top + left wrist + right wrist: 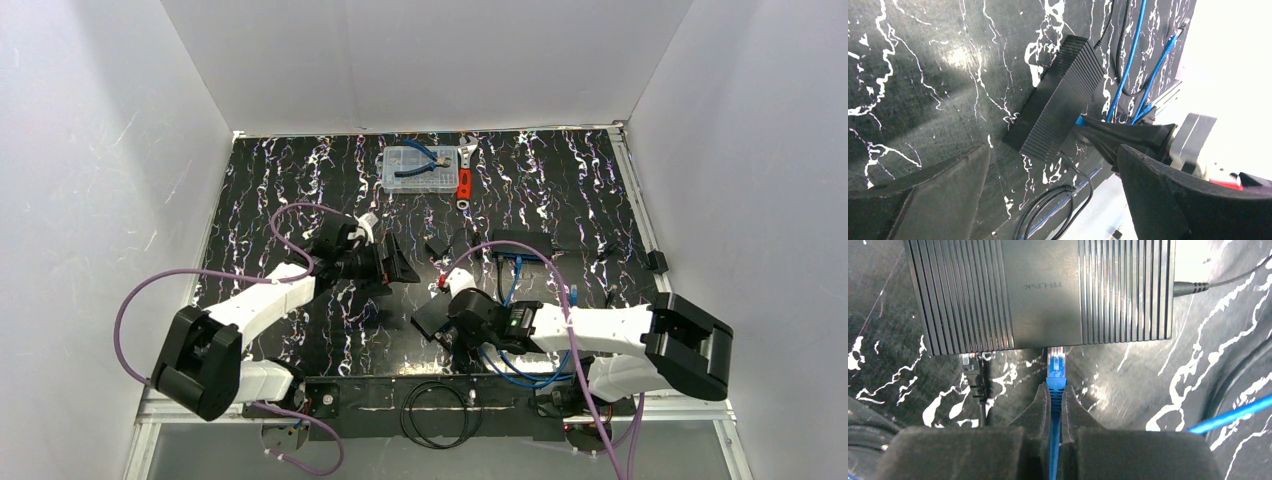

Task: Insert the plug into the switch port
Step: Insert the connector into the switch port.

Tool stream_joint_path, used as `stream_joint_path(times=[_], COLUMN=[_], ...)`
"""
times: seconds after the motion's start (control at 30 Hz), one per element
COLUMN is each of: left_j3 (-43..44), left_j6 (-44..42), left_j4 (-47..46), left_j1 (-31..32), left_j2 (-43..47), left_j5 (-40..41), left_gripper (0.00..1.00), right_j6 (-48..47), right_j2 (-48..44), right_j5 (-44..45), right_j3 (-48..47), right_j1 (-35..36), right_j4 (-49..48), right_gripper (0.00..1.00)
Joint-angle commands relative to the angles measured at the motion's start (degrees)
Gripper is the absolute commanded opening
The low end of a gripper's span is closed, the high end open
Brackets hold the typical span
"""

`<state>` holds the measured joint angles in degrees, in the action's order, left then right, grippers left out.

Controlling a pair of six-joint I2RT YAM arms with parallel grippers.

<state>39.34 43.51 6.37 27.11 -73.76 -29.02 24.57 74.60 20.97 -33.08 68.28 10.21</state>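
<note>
The switch is a flat ribbed black box point(1043, 290) point(1058, 97) point(430, 318) lying on the marbled black table. My right gripper point(1056, 387) point(452, 312) is shut on the blue boot of the plug point(1056, 365) point(1080, 120). The plug points straight at the box's near edge. Its clear tip meets the switch port point(1056, 348) there; how deep it sits cannot be told. My left gripper point(1053, 150) point(397, 262) hangs open a little above and beside the box, holding nothing.
A black cable point(973, 377) is plugged in left of the blue plug, and a power lead point(1193, 288) enters the box's side. Blue cables point(1128, 60) trail behind. A second black box point(520, 243), a clear parts box point(420, 168), a red tool point(465, 182) and coiled cable point(440, 410) lie around.
</note>
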Motion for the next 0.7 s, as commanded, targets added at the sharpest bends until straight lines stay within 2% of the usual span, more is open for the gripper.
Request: stream_joint_path(times=[0.0, 0.43, 0.67], left_j3=[4.08, 5.76, 2.27], left_j6=[-0.27, 1.01, 0.27], left_j4=[-0.47, -8.88, -7.95], left_j1=[-0.22, -0.18, 0.46], left_j2=[-4.63, -17.68, -15.30], left_j5=[1.66, -2.73, -3.18], left_gripper=[0.98, 0.98, 0.98], right_j6=[-8.75, -16.43, -22.09], right_j2=[3.83, 5.23, 9.05], right_j5=[2.77, 0.24, -0.22], right_j3=[-0.71, 0.07, -2.36], right_j1=[0.87, 0.98, 0.91], right_j4=[-9.57, -19.47, -23.45], right_gripper=[0.01, 0.01, 0.01])
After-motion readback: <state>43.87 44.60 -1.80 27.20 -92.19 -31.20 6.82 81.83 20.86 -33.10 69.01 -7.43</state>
